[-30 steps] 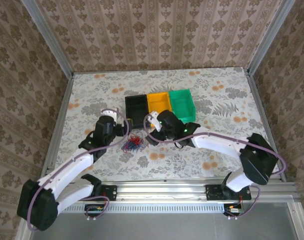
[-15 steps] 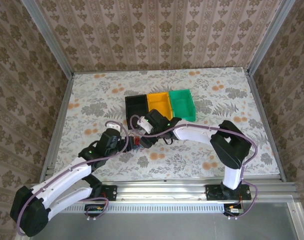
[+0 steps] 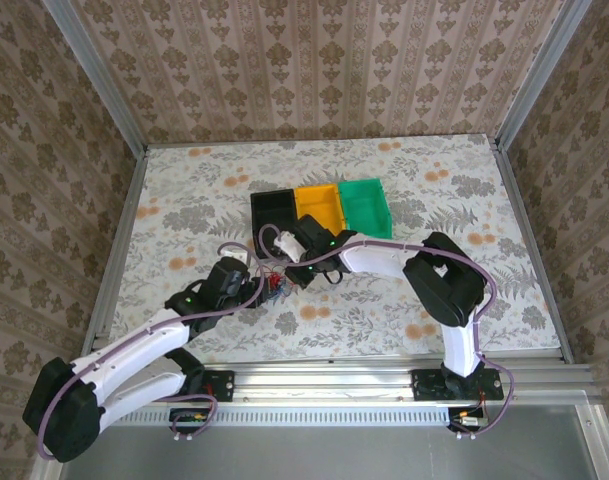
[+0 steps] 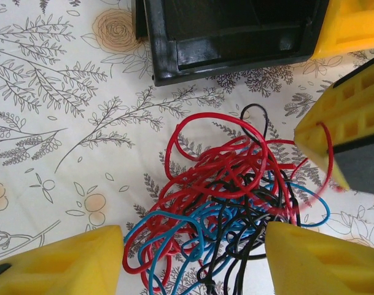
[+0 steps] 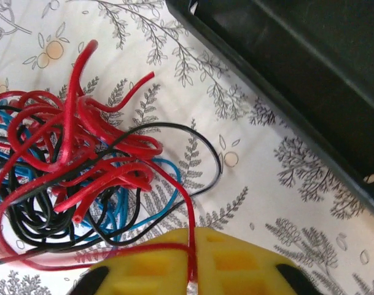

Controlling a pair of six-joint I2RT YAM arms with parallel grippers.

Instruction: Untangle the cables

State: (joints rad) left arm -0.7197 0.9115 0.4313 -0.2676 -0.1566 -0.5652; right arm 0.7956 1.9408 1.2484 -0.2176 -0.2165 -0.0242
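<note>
I see my left fingers (image 4: 58, 264) spread wide astride the thin, glossy red, blue and black cables (image 4: 229, 203), tangled mid-counter (image 4: 64, 92) beside the rigid black bin (image 4: 229, 31). My right fingers (image 5: 193, 267) are nearly closed; a red strand crosses them.

Cables (image 4: 226, 184): thin red, blue, black wires, tangled in one loose heap, on table (image 4: 64, 92) near black bin (image 4: 229, 37).

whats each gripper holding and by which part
Right gripper pinches the red cable by an outlying loop; left gripper is open, holding nothing.
</note>
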